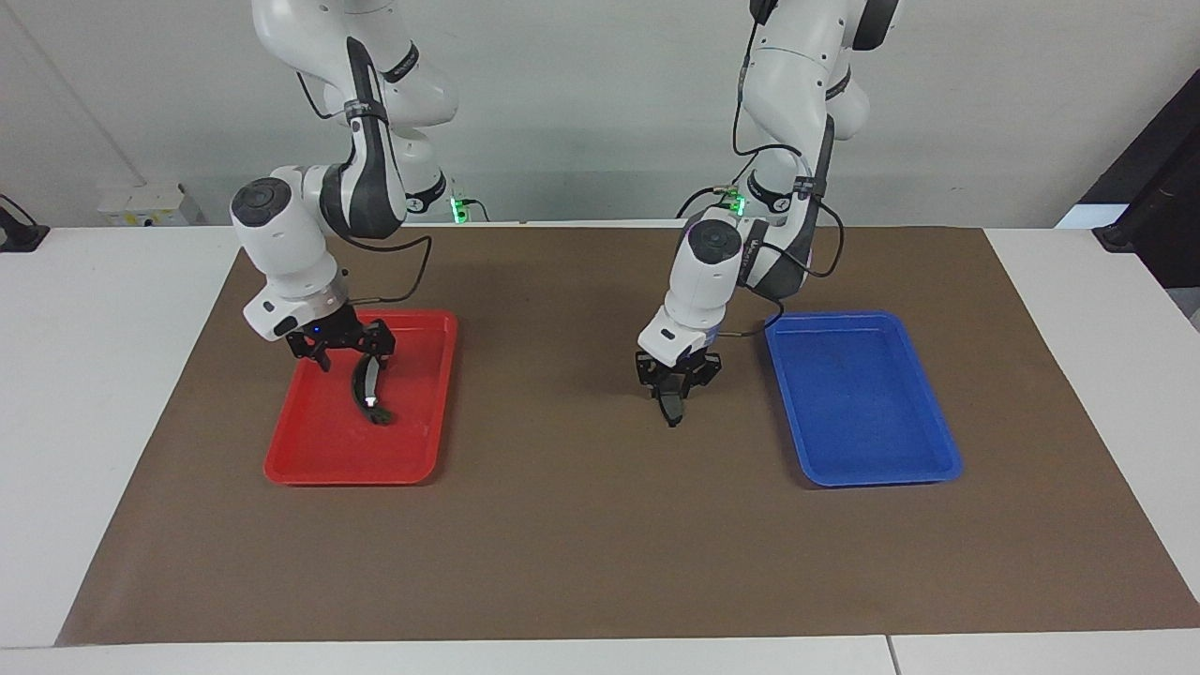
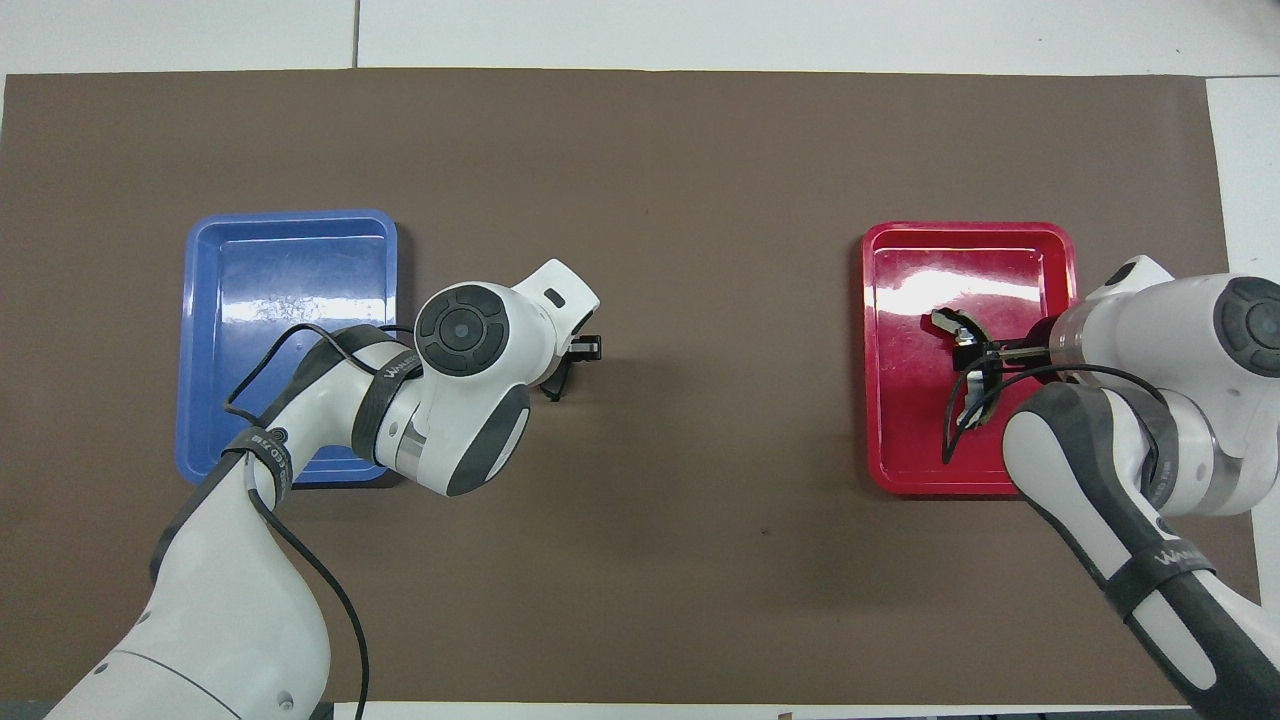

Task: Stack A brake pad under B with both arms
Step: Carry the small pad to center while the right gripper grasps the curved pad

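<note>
My left gripper [image 1: 671, 392] is opening to let go of the A brake pad [image 1: 670, 406], the small dark flat pad, which stands between my fingers on edge with its lower tip down at the brown mat [image 1: 581, 525]. I am setting it down on bare mat, between the two trays and just beside the blue tray [image 1: 923, 469]. From overhead my own wrist covers most of this; only the gripper's black tip [image 2: 575, 352] and a sliver of the pad [image 2: 553, 385] stick out past the white housing.

My right gripper [image 1: 352, 345] is still above the red tray [image 1: 309, 450], coming down over the middle of B. The fingers are open above the curved shoe, not pressed against it. B lies flat on the tray floor, its silvery strip running along the inside of the curve; the overhead view shows the same, with the gripper [image 2: 985, 352] across the middle of the crescent [image 2: 972, 400] and a black cable looping over it.

The red tray sits toward my right arm's end of the table, the blue tray [image 2: 290, 245] toward my left arm's end, well apart.
</note>
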Controlling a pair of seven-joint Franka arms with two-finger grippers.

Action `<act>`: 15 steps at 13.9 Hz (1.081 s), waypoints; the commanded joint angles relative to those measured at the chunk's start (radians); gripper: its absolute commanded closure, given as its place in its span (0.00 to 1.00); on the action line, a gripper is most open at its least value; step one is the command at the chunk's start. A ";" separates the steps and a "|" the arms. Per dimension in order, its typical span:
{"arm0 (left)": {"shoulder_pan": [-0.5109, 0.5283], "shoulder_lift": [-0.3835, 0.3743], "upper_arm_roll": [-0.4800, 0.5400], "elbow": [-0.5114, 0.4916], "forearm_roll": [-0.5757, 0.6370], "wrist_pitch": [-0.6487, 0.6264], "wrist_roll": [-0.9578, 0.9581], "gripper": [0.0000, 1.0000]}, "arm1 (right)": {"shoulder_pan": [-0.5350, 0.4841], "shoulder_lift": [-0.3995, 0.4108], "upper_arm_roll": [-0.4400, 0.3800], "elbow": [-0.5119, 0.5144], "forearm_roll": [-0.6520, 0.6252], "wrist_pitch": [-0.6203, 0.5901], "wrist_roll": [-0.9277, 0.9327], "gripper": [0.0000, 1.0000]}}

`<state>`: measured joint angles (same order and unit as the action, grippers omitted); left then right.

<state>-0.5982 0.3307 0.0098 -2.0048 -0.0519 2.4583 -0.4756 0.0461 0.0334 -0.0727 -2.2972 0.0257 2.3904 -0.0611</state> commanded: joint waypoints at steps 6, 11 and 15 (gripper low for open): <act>0.102 -0.143 0.016 -0.011 -0.022 -0.171 0.040 0.01 | -0.011 0.071 0.004 -0.054 0.033 0.131 -0.101 0.00; 0.299 -0.243 0.016 -0.011 -0.020 -0.324 0.288 0.01 | -0.009 0.071 0.004 -0.073 0.033 0.138 -0.152 0.14; 0.438 -0.315 0.018 -0.005 -0.020 -0.416 0.445 0.01 | -0.009 0.075 0.004 -0.050 0.033 0.112 -0.154 0.57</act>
<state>-0.2085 0.0687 0.0357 -1.9947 -0.0606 2.0946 -0.0929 0.0458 0.1099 -0.0730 -2.3534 0.0290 2.5050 -0.1757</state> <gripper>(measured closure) 0.009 0.326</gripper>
